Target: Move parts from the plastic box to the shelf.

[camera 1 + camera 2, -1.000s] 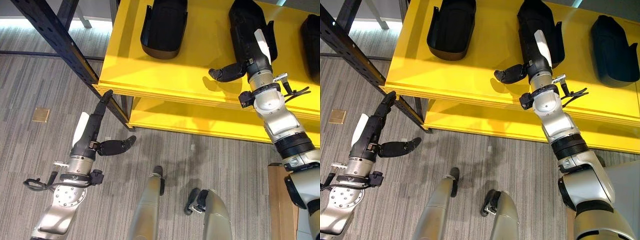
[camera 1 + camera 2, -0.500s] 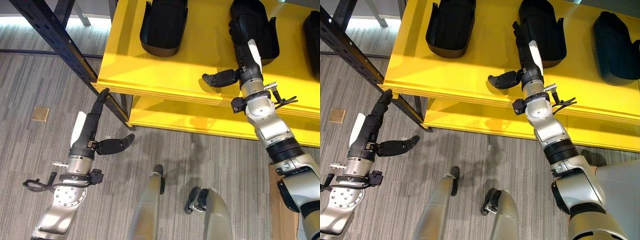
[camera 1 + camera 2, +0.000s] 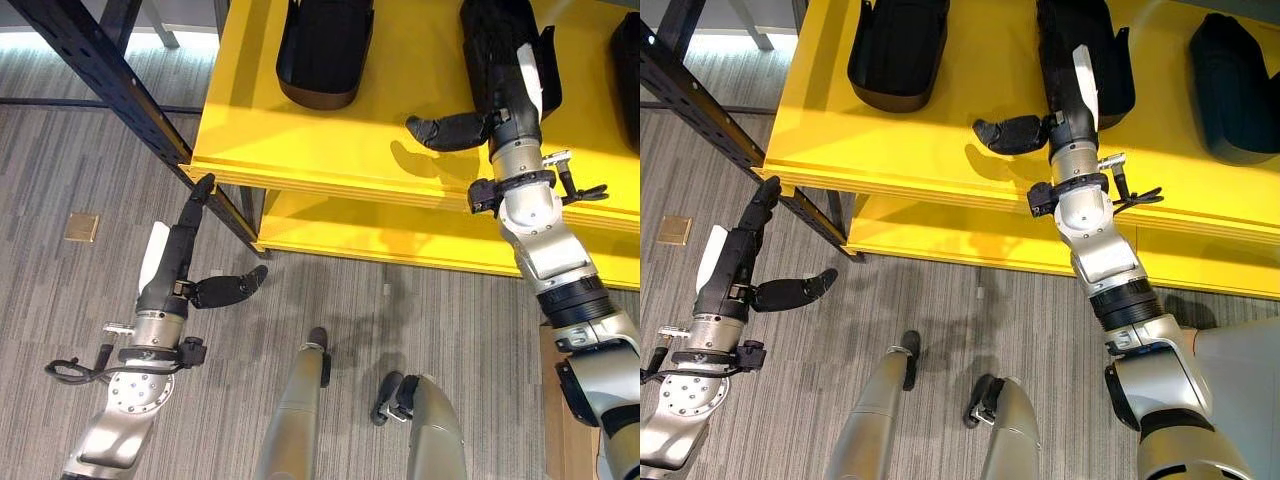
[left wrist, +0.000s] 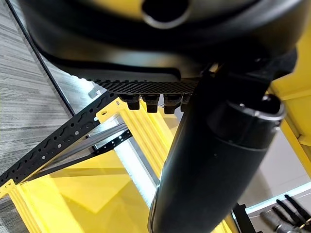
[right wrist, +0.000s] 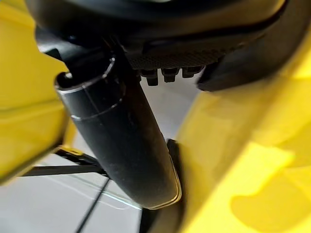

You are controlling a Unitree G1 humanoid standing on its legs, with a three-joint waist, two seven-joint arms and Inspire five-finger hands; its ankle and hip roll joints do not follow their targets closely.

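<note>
Three black moulded parts lie on the yellow shelf (image 3: 330, 150): a left part (image 3: 322, 55), a middle part (image 3: 1115, 70) and a right part (image 3: 1230, 80). My right hand (image 3: 510, 110) reaches over the shelf's front edge. It is open, its straight fingers lie along the top of the middle part, and its thumb (image 5: 121, 131) sticks out to the left above bare shelf. My left hand (image 3: 170, 270) hangs open and holding nothing high over the floor, beside the shelf's dark upright (image 3: 120, 90).
A second yellow shelf level (image 3: 400, 235) sits below the top one. The dark perforated upright slants across the left of the view. A small brass plate (image 3: 82, 228) is set in the grey floor at the left.
My right hand slid a little left and back toward the shelf edge, then forward again over the middle part, with its fingers straight throughout. The left hand has barely moved.
</note>
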